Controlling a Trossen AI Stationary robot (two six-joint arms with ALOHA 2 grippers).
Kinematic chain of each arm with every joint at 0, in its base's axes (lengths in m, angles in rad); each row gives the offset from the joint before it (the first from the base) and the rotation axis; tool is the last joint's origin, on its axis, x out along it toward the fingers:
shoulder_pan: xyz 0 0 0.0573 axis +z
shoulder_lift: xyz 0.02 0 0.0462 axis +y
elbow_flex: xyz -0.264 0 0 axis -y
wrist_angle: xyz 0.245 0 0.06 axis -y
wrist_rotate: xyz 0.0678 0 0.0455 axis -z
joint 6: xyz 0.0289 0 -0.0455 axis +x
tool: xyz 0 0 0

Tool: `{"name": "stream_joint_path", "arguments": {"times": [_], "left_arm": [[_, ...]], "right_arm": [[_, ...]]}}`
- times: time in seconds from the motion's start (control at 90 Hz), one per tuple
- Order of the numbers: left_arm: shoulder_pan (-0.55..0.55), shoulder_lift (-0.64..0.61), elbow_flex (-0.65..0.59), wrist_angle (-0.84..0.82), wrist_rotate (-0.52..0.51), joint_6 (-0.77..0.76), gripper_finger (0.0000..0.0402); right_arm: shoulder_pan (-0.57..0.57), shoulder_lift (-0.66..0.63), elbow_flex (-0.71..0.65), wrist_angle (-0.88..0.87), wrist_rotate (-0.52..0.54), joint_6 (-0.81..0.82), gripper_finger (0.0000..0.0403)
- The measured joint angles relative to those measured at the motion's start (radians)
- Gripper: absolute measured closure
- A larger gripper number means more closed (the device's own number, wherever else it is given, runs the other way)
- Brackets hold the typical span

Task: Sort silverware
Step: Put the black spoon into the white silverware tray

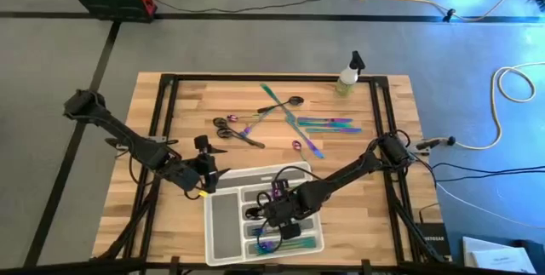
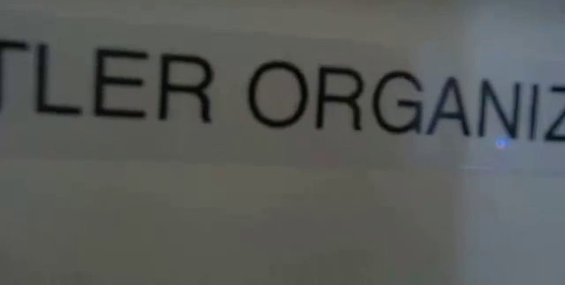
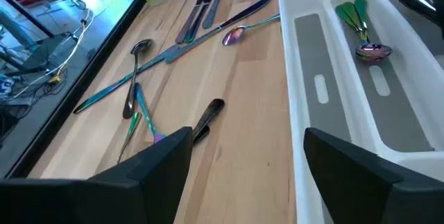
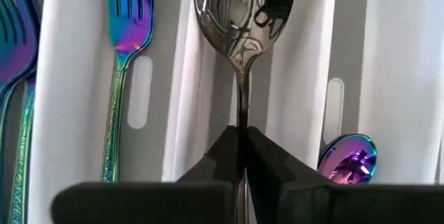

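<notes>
Right gripper (image 4: 243,141) clamped on the handle of a dark spoon (image 4: 239,16) over the tray (image 1: 223,224), near the worktop's front edge.

Spoon handle mostly hidden between the fingers; bowl hangs above a middle compartment. Iridescent fork (image 4: 125,50) lies one slot over; a purple spoon bowl (image 4: 349,160) is half cut off. Left gripper (image 3: 243,161) sits spread wide, holding nothing, just beside the tray's left wall. Loose silverware (image 1: 289,117) is scattered mid-worktop near the spray bottle (image 1: 348,77). Low view is blocked by blurred lettering (image 2: 291,95).

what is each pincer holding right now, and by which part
The right pincer holds a dark spoon by its handle, over the tray. The left pincer is open, empty.
</notes>
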Motion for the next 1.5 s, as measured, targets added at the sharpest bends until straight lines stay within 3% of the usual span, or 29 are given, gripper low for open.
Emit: {"name": "stream_joint_path", "arguments": {"times": [0.122, 0.478, 0.867, 1.044, 1.111, 1.244, 1.4, 1.5], "left_arm": [[0.0, 0.0, 0.0, 0.0, 0.0, -0.001, 0.0139], [0.0, 0.0, 0.0, 0.0, 0.0, -0.002, 0.0139], [0.0, 0.0, 0.0, 0.003, -0.023, 0.007, 0.0139], [0.027, -0.001, 0.0, 0.009, -0.066, 0.019, 0.0139], [0.074, -0.001, 0.0, 0.008, -0.001, 0.037, 0.0139], [0.238, -0.001, 0.0, 0.001, 0.238, 0.101, 0.0139], [0.446, -0.002, 0.0, -0.057, 0.367, 0.209, 0.0139], [0.581, 0.011, 0.0, -0.075, 0.508, 0.271, 0.0139]], "right_arm": [[0.0, 0.0, 0.0, 0.002, -0.001, 0.017, 0.0392], [0.0, -0.004, 0.002, 0.006, 0.036, 0.055, 0.0312], [0.0, -0.027, 0.002, -0.022, 0.057, 0.091, 0.0306], [0.0, -0.122, 0.002, -0.074, 0.163, 0.142, 0.0306], [0.001, -0.159, 0.002, -0.081, 0.204, 0.154, 0.0306], [0.001, -0.215, 0.002, -0.074, 0.257, 0.157, 0.0306], [0.001, -0.228, 0.003, -0.079, 0.272, 0.154, 0.0306], [0.001, -0.228, 0.003, -0.082, 0.267, 0.146, 0.0306]]}}
